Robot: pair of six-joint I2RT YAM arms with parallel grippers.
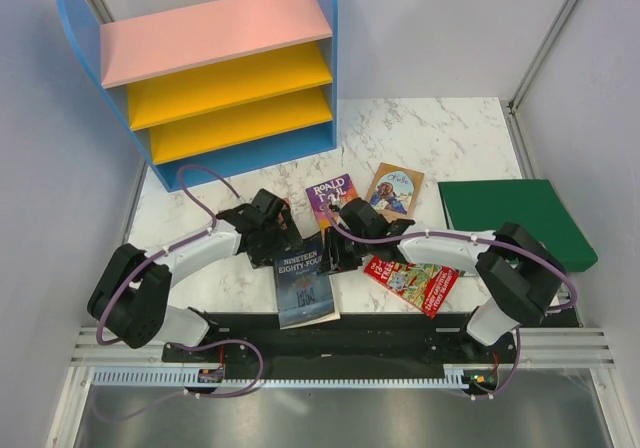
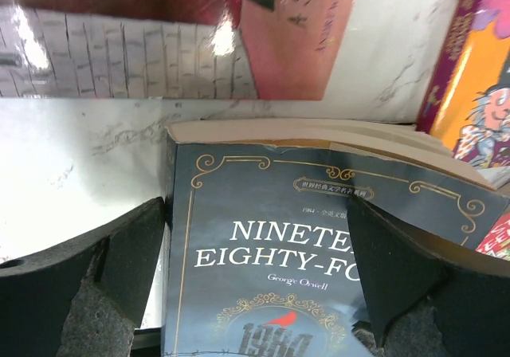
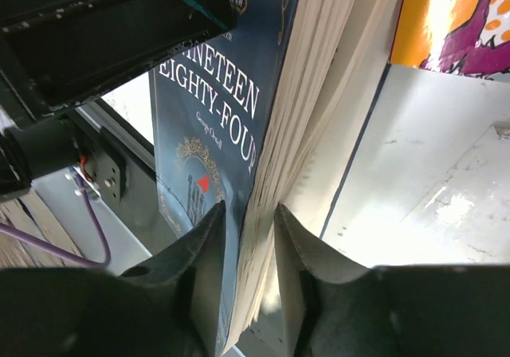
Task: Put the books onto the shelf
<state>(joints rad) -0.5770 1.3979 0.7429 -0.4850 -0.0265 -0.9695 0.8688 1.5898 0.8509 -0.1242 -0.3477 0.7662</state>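
Dark blue book (image 1: 305, 288): right fingers (image 3: 199, 269) pinch its page edge; left fingers (image 2: 119, 253) straddle it, spread wide.

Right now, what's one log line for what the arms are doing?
left gripper: open, over Nineteen Eighty-Four book | right gripper: pinching its page edge | shelf: no books seen

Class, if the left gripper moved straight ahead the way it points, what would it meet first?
Probably the Nineteen Eighty-Four paperback, which lies between the left gripper's open fingers; depth is unclear.
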